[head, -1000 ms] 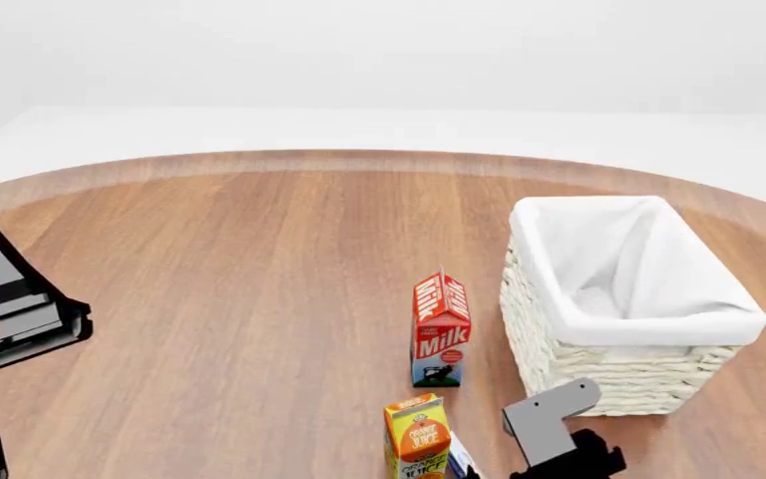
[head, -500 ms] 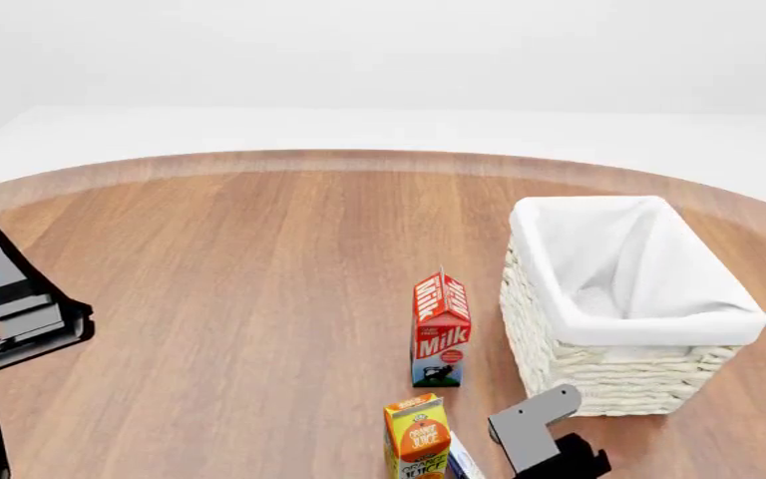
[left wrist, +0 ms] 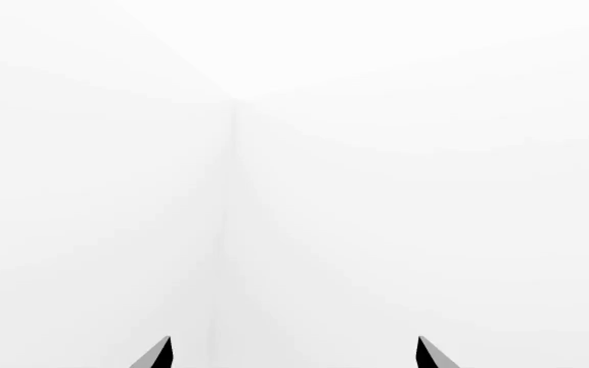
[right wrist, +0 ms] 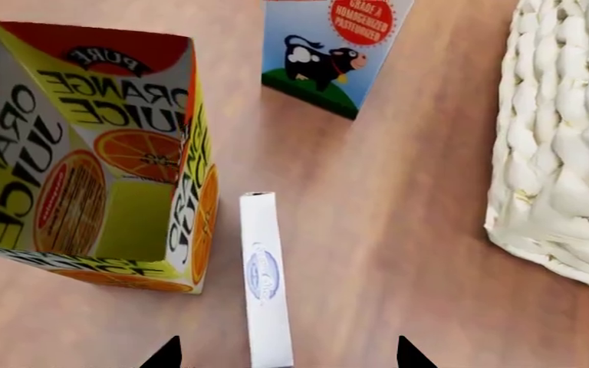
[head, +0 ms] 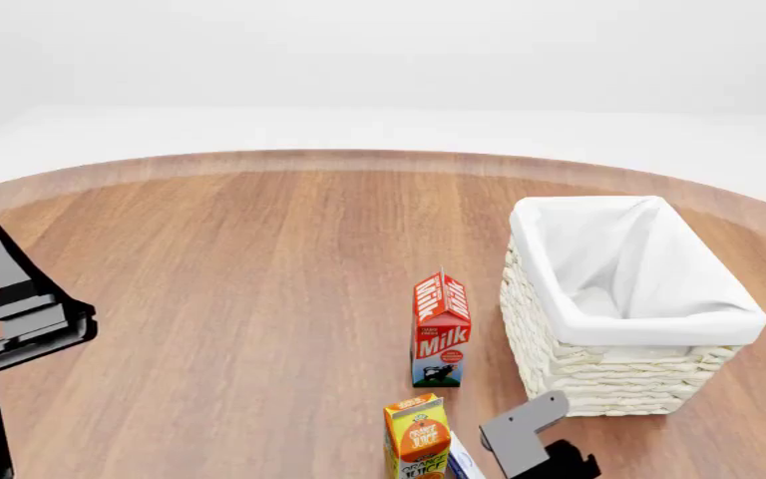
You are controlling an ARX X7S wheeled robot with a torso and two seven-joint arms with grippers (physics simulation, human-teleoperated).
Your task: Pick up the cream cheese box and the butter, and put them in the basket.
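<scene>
Left wrist view: plain white backdrop only. Two dark fingertips (left wrist: 159, 354) of left gripper (left wrist: 294, 354) at frame edge, well apart, jaws spread wide, nothing between them. No task obj. in this view.

Head view: round wooden table (head: 223, 259). Left gripper (head: 17, 289) raised at table's left edge, pointed finger up, holding nothing; far from all pkgs. Basket (head: 622, 304) on table's right half, white liner folded over rim, interior showing only cloth. Milk carton (head: 441, 329) upright just left of basket, not touching. Orange juice carton (head: 418, 436) upright nearer robot than milk carton. Cream cheese box (head: 462, 461) seen as thin white-blue sliver just right of juice carton, largely cut by frame edge. Right gripper (head: 533, 449) low, just right of that sliver and just in front of basket's near wall; jaw spread hard to judge from here. Butter not visible.

Right wrist view: right gripper (right wrist: 286, 354) fingertips (right wrist: 163, 354) at frame edge, wide apart, empty. Cream cheese box (right wrist: 264, 280) on edge as narrow white strip w/ blue oval logo, lying between the two tips and extending ahead of them; contact w/ either tip not discernible. Orange juice carton (right wrist: 90, 146) just beside box, on one flank of gripper. Milk carton (right wrist: 330, 54) farther ahead. Basket weave (right wrist: 561, 146) on opposite flank, apart from box. Butter not visible.
</scene>
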